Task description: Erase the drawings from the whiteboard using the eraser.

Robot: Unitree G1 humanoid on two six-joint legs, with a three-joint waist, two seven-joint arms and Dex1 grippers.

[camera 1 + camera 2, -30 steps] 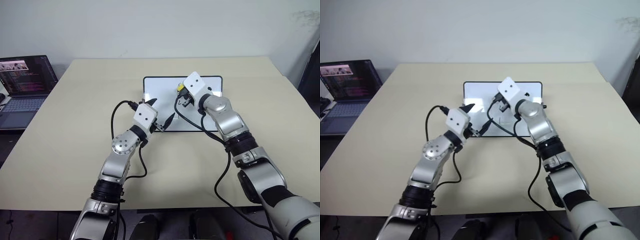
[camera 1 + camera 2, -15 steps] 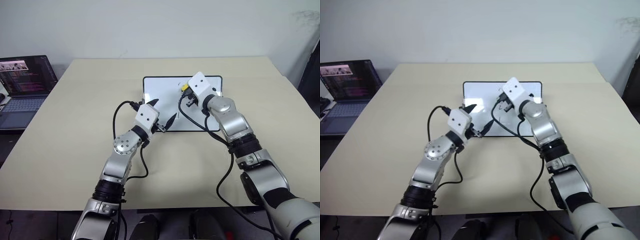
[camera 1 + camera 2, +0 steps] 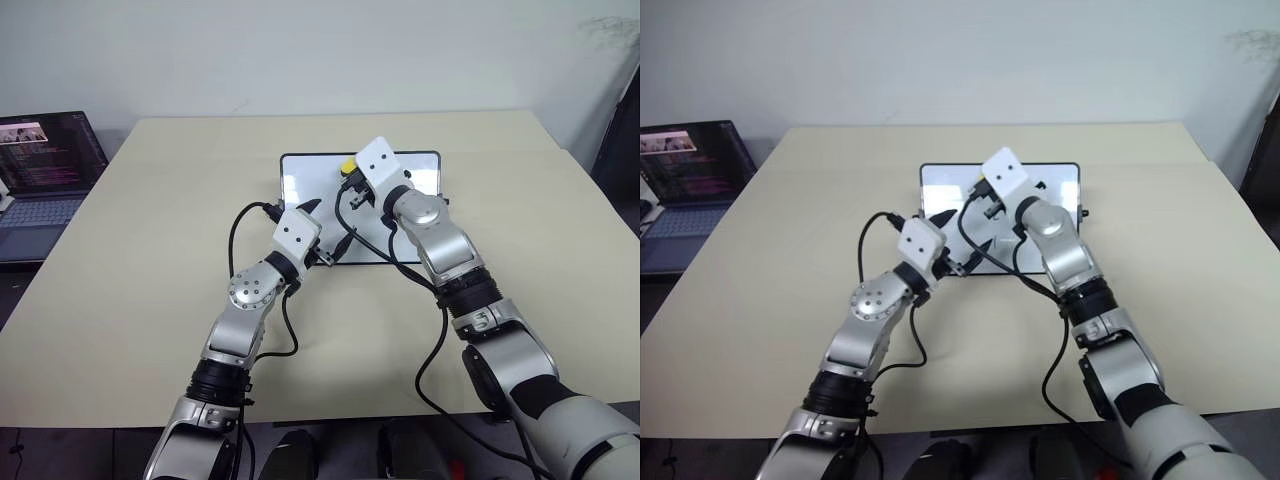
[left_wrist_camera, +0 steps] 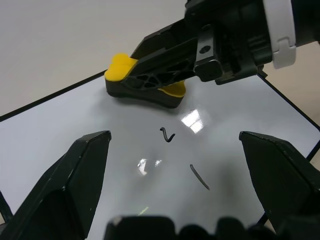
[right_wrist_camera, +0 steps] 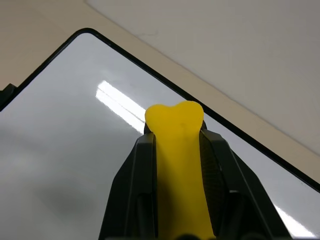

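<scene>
The whiteboard stands upright on the table's far middle. My right gripper is shut on the yellow eraser, whose dark underside rests on the board near its top edge. The wrist view shows the eraser clamped between the two black fingers. Two thin black drawings remain on the board just below the eraser: a small hooked mark and a short stroke. My left gripper is open in front of the board's lower left part, with nothing between its fingers.
An open laptop stands off the table's left side. Black cables loop from the right wrist over the lower edge of the whiteboard. The beige table spreads wide around the board.
My right gripper has slid left along the upper part of the whiteboard with the eraser in it. The left arm has stayed still.
</scene>
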